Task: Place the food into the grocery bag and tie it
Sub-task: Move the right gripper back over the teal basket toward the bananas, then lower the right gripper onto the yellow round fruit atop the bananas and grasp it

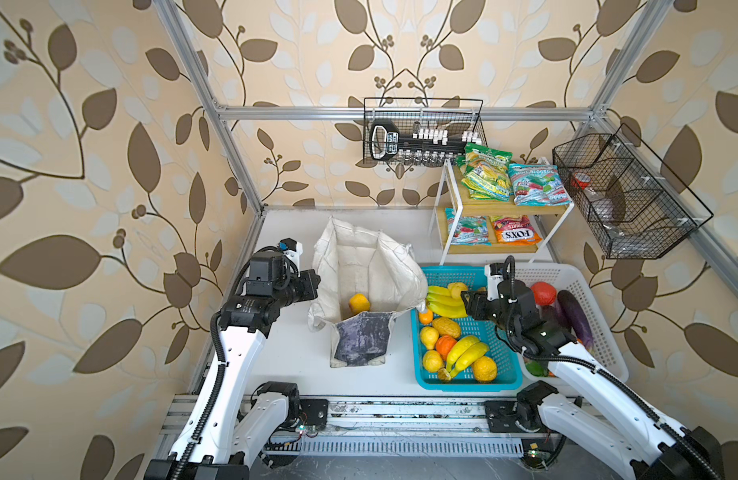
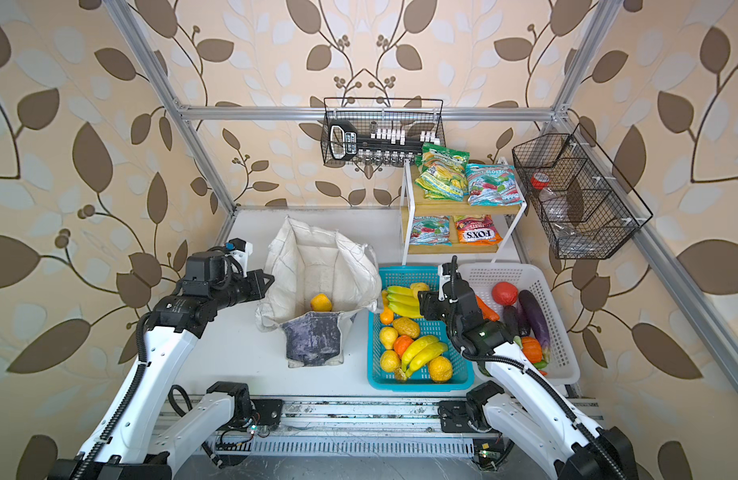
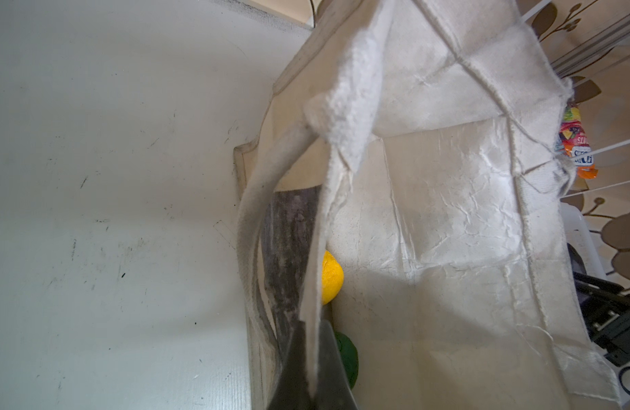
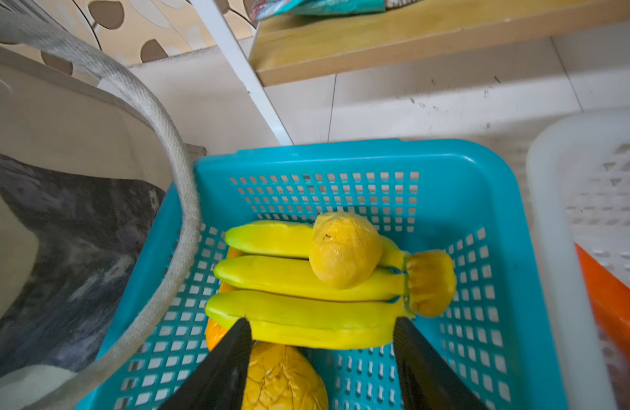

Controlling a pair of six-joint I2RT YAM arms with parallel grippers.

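**Bagging stage.** Left gripper (image 3: 311, 358) is pressed together on the cloth rim of the bag (image 1: 367, 262). The bag stands open on the table (image 1: 292, 353) with one yellow fruit (image 1: 359, 303) inside. Right gripper (image 4: 322, 324), jaws spread, straddles the near edge of the banana bunch (image 4: 288, 277) in the turquoise basket (image 1: 471, 384), just beside the bag. Whether its tips touch the bunch is unclear.
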